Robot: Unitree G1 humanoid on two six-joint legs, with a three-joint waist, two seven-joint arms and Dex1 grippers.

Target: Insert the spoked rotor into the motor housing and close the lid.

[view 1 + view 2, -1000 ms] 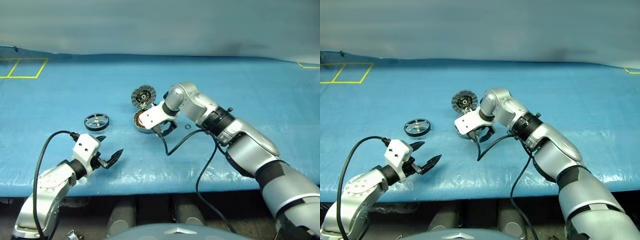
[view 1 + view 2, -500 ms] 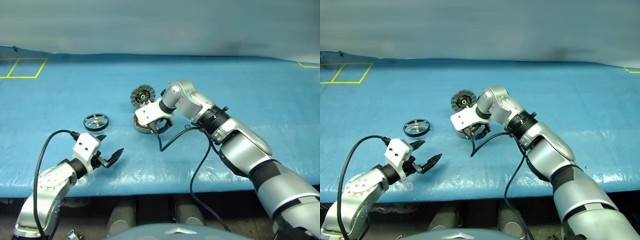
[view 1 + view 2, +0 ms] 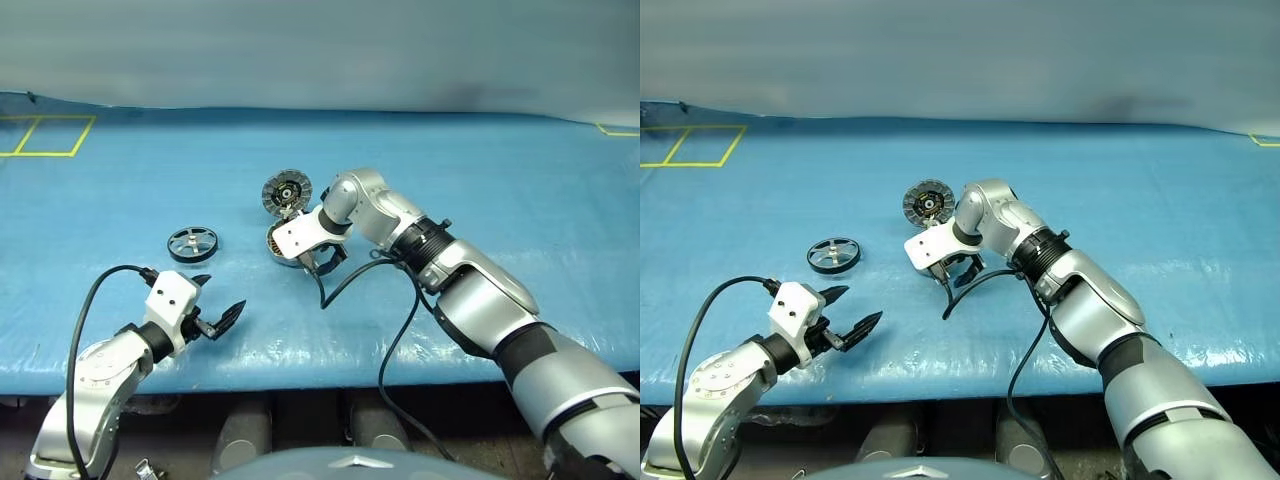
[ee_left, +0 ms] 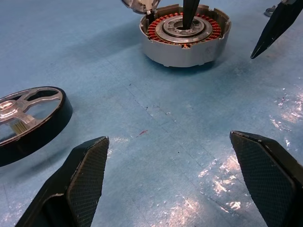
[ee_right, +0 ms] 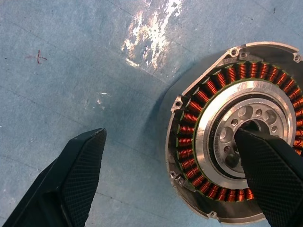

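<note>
Well apart: spoked rotor (image 3: pixel 192 243); motor housing (image 4: pixel 182 35)

A blue sheet (image 3: pixel 520 180) covers the table, yellow tape (image 3: pixel 45 135) marking its far corners, glare near the front.

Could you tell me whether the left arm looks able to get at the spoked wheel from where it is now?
Probably yes: the spoked wheel lies alone on the blue mat just ahead of the open left gripper, with nothing between them.
</note>
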